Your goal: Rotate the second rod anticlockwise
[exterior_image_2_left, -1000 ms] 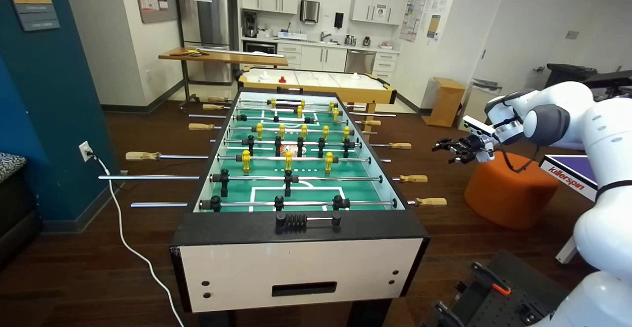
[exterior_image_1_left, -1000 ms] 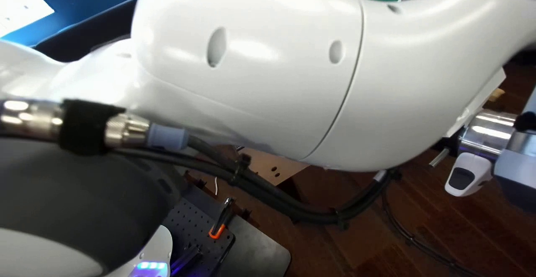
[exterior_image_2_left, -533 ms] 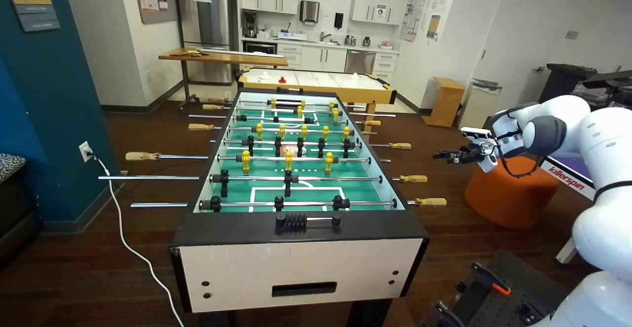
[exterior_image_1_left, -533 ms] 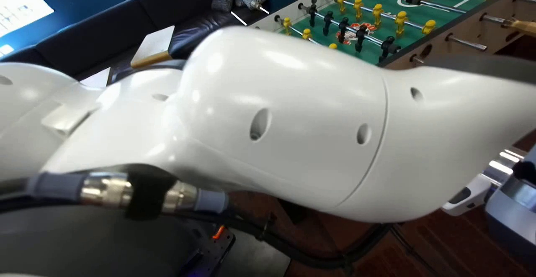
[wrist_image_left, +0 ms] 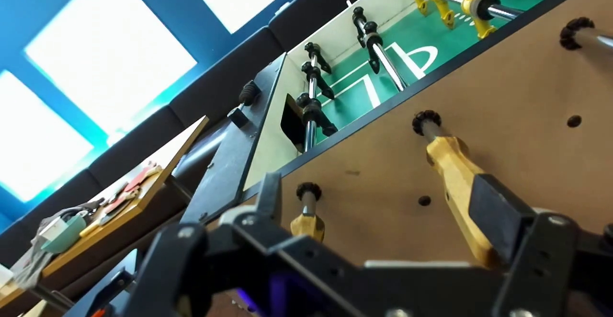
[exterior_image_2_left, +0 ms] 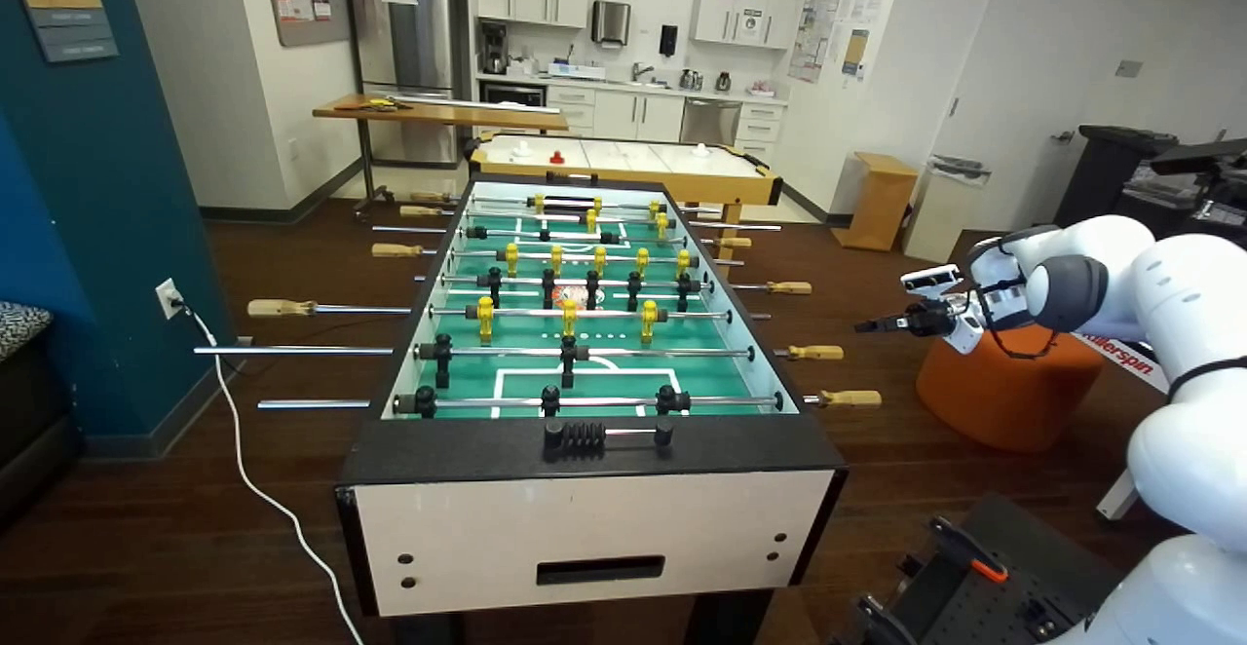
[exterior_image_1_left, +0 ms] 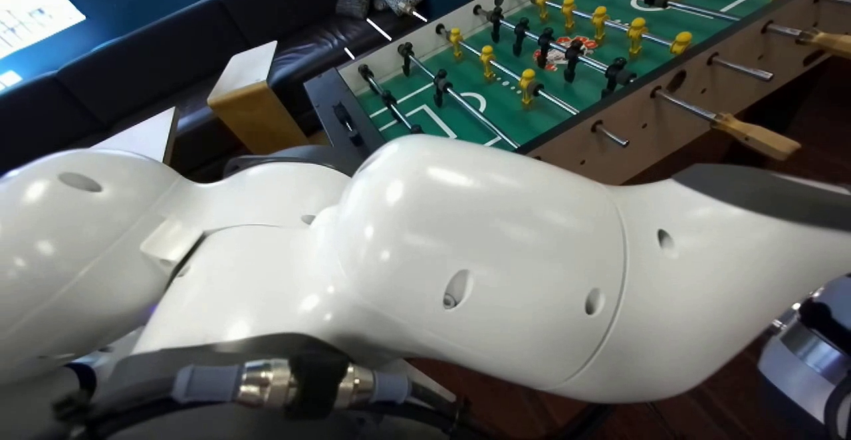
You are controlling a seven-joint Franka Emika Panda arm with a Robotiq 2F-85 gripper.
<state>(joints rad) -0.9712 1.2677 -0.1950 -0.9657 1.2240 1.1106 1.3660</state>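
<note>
The foosball table (exterior_image_2_left: 594,518) stands with a short white end near. The 2nd rod (exterior_image_2_left: 662,353), counting from near to far, goes straight across it. It has 2 black players (exterior_image_2_left: 568,362) that hang with their feet down. Its wooden handle (exterior_image_2_left: 816,353) sticks out on the right, and its bare metal end (exterior_image_2_left: 283,350) sticks out on the left. The 1st rod (exterior_image_2_left: 726,400) is nearer and has 3 more black players (exterior_image_2_left: 550,398). The 3rd rod (exterior_image_2_left: 604,314) is farther and has 3 yellow players (exterior_image_2_left: 650,322).

The big white robot arm (exterior_image_2_left: 1189,284) reaches in from the right. Its gripper (wrist_image_left: 378,190) is to the right of the 2nd rod's handle, and a gap shows between them in an exterior view. The gripper's 2 fingers (wrist_image_left: 500,216) are spread wide. In the wrist view, the right finger covers a part of that handle.

An orange stool (exterior_image_2_left: 1008,392) stands behind the arm, and the arm covers a bit of it. An air hockey table (exterior_image_2_left: 726,185) is past the far end of the foosball table. A shiny fridge (exterior_image_2_left: 395,70) is far to the left. In an exterior view, a dark sofa (exterior_image_1_left: 173,34) is on the left
</note>
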